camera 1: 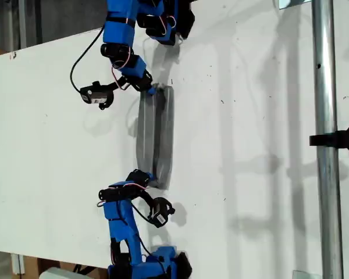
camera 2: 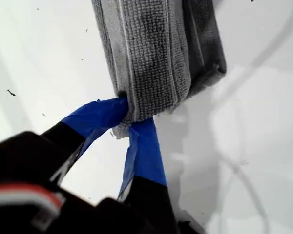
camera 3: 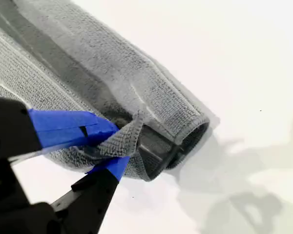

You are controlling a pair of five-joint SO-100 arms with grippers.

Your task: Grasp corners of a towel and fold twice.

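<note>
Tool grips: my first gripper (camera 2: 128,114) and my second gripper (camera 3: 118,146) each pinch a towel (camera 1: 155,136) corner.
Risk: thin bites at towel ends; uneven pulling frees one.

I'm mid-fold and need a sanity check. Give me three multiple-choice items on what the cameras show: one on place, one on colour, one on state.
1. In the exterior view, the folded grey pinstriped cloth towel lies:
A. draped over a metal pole
B. on the flat white tabletop, near the view's middle
C. on the floor

2. The tape-like covering on the fingers of my first tool is:
A. red
B. green
C. blue

3. My first tool is:
A. shut on a towel corner
B. open, clear of the towel
C. out of view

Answers:
1 B: the narrow grey strip rests on the white surface.
2 C: both finger ends show bright blue.
3 A: the blue ends pinch the cloth's tip. My second tool pinches a corner likewise.
</note>
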